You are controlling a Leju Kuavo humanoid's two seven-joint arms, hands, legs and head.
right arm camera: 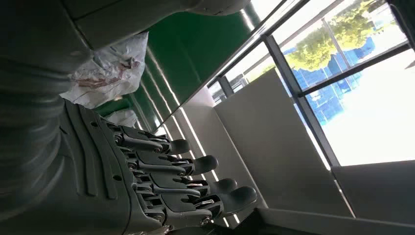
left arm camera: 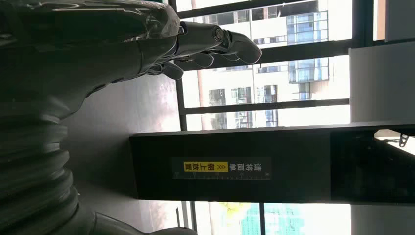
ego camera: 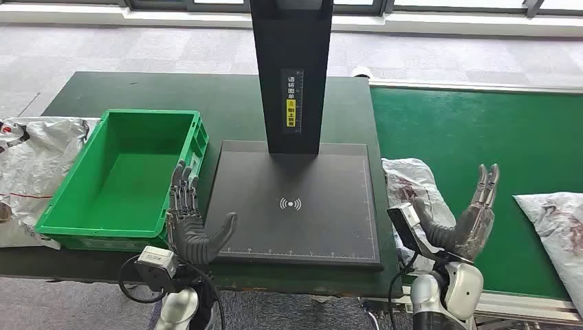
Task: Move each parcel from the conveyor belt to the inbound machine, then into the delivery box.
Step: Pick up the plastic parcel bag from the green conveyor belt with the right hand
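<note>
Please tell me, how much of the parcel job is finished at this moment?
Nothing looks done: the green delivery box is empty and the inbound machine has a bare platform. Nothing is in hand: the left hand and the right hand are both open. Still left: the parcel beside the right hand on the conveyor belt, and another parcel farther right.

The head view looks steeply down on the bench [ego camera: 82,93] from above. Each wrist view sits close behind its hand, aimed toward windows; head and left wrist views share the dark post [ego camera: 292,69] [left arm camera: 230,169].
</note>
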